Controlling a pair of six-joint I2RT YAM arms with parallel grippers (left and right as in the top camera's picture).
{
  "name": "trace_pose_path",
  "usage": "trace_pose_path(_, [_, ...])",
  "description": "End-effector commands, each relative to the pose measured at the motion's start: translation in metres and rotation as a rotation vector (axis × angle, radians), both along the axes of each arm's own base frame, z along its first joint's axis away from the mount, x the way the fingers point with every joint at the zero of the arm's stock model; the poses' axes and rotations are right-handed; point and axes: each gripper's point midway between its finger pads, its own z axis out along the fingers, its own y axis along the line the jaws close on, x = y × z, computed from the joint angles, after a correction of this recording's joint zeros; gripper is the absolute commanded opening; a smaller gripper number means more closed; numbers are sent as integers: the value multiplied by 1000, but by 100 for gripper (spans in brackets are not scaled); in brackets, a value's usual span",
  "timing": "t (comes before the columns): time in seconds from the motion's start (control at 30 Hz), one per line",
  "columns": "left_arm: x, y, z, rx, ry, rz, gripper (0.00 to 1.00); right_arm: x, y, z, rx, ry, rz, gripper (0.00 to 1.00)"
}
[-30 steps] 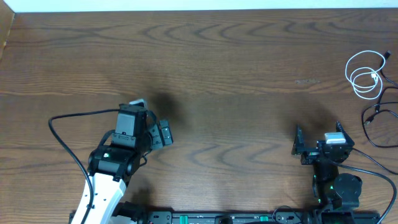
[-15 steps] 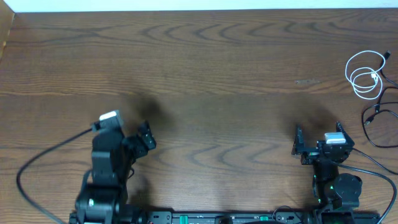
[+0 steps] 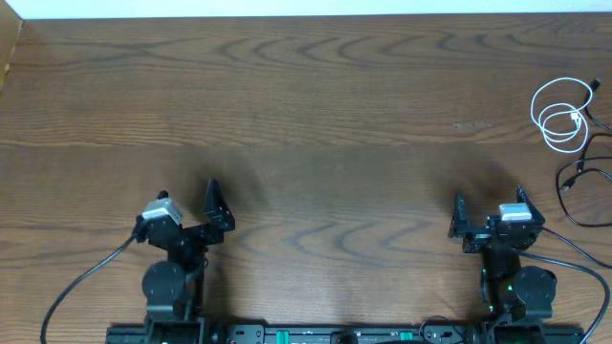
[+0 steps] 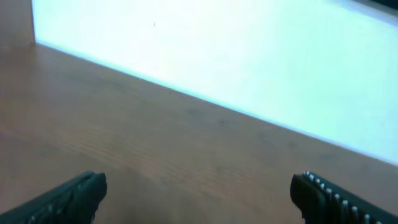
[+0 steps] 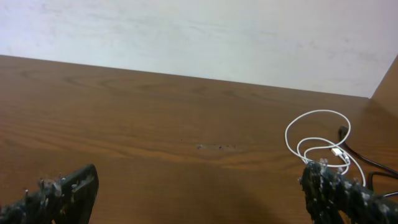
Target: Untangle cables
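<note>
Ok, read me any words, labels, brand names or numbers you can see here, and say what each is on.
None can be read.
The wooden table, the white cable and the black cable show no lettering.
The rail along the bottom edge of the overhead view carries small green marks, too small to read.

You can pass freely across the wide bare middle of the surface [image 3: 316,124]. The only obstacles lie at its right edge: the looped white cable [image 3: 574,118] and, just beside it, the black cable [image 3: 566,182] (partly out of view).
</note>
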Motion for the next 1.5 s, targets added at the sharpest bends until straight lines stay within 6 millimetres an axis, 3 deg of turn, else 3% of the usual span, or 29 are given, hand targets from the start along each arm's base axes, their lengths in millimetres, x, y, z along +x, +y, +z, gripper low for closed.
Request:
trace_pose_path(0.0, [-2,7,6,61,-91,32,100,0,-2,0,1,0,-10,99])
trace_pose_path(0.17, [-5,3,19,194,-152,5,99,0,-2,0,1,0,-10,99])
trace_pose_path(0.3, [-4,-2,11,315,-116,-26,99,0,-2,0,1,0,-10,99])
trace_pose_path(0.5, [-3,-2,-17,320,-4,-46,99,0,-2,0,1,0,-10,99])
trace_pose_path(0.83, [-6,-6,-46,327,111,-88,99,0,-2,0,1,0,-10,99])
trace_pose_path(1.47, [-6,-6,-47,293,113,-83,99,0,-2,0,1,0,-10,99])
